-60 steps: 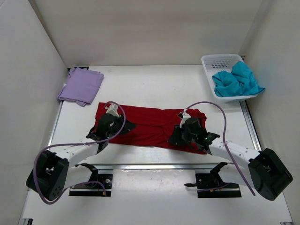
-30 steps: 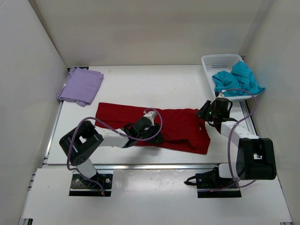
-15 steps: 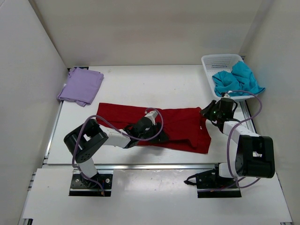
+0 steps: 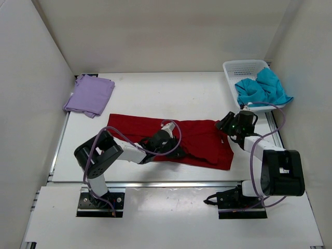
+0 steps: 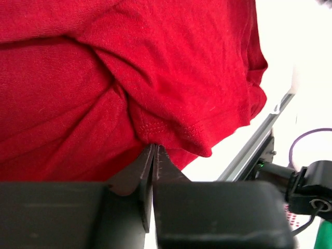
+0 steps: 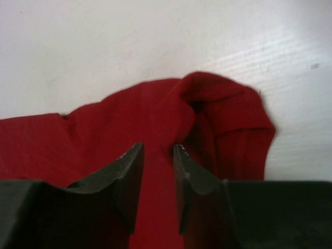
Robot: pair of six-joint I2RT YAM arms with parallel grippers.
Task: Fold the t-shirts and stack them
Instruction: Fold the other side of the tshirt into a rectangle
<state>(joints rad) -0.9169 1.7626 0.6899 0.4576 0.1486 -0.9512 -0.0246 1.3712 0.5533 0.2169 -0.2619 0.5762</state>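
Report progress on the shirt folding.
Done: the lavender shirt lies folded at the far left. In hand: the red shirt, partly folded mid-table, the left end effector pinching its hem, the right end effector open over its right end. Left: the teal shirt, crumpled in the basket; stacking.

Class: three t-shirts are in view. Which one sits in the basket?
The teal t-shirt, bunched in the white basket at far right. The lavender t-shirt lies folded at far left; the red t-shirt is spread out centrally.
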